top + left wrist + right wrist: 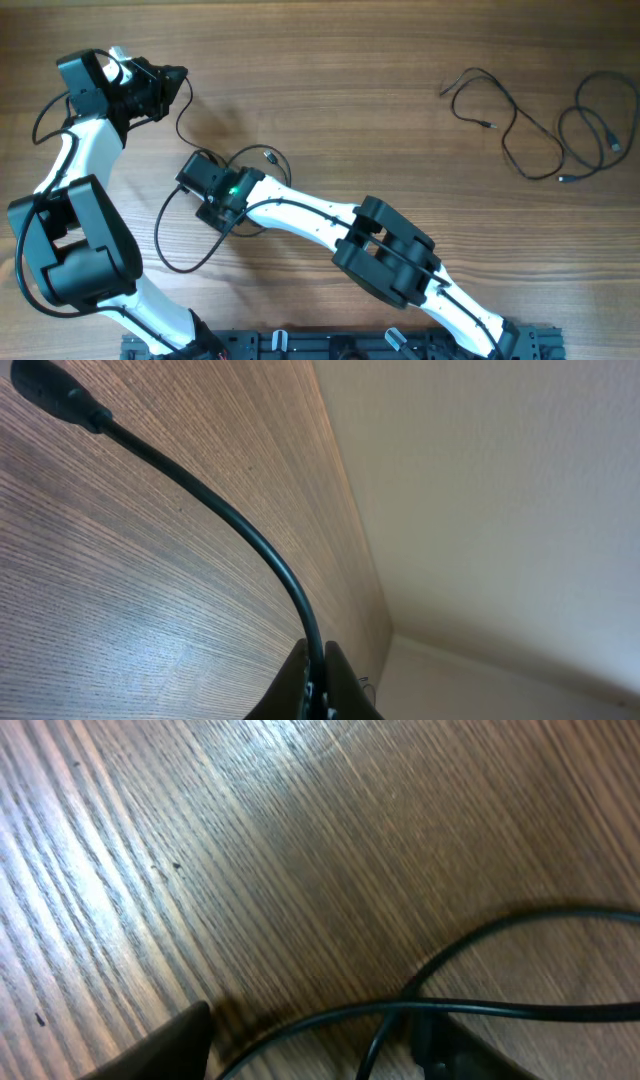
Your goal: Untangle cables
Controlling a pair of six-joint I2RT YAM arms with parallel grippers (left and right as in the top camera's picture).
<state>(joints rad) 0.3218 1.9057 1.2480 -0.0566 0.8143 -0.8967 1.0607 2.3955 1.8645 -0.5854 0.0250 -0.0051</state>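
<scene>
My left claw is pinched shut on a thin black cable. Its plug sticks out past the claw, above the counter. From overhead, that claw sits at the far left, and the cable drops from it toward the near side in a wide loop. My right claw is low over the counter at middle left. Its fingers stand apart with strands of black cable crossing the gap between them, and I can't tell whether either finger touches a strand. Two more cables lie loose at the far right, well apart from both claws.
</scene>
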